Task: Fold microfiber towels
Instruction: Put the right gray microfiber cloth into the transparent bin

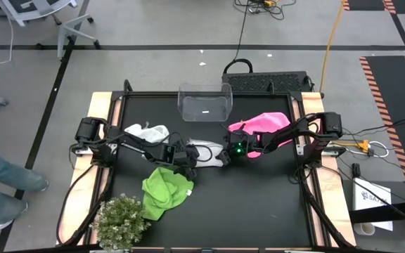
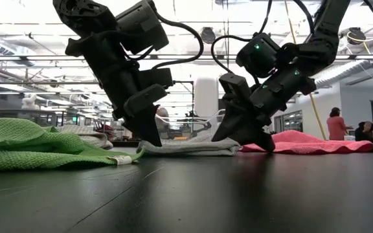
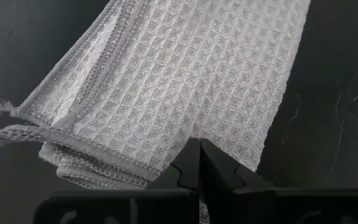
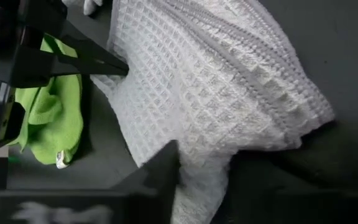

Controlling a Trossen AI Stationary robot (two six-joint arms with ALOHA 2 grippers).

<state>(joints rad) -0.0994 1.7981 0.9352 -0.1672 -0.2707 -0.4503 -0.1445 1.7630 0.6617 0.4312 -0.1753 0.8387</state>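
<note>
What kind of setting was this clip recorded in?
Likely a robotics lab or open workshop: taped floor, cables trailing across it, an office chair nearby, and exposed ceiling ducts with people at desks beyond the table.

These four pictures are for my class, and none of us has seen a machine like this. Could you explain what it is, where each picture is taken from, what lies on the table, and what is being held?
It is a robot with two dark arms at a black table, each ending in a two-finger gripper. One picture looks straight down, one looks level across the tabletop, and two come from cameras on the wrists. On the table lie a white towel in the middle, another white towel, a pink towel, a green towel, a clear bin and a small plant. The left gripper is shut just above the middle white towel's edge, holding nothing. The right gripper is at its other end; its grip is unclear.
</note>
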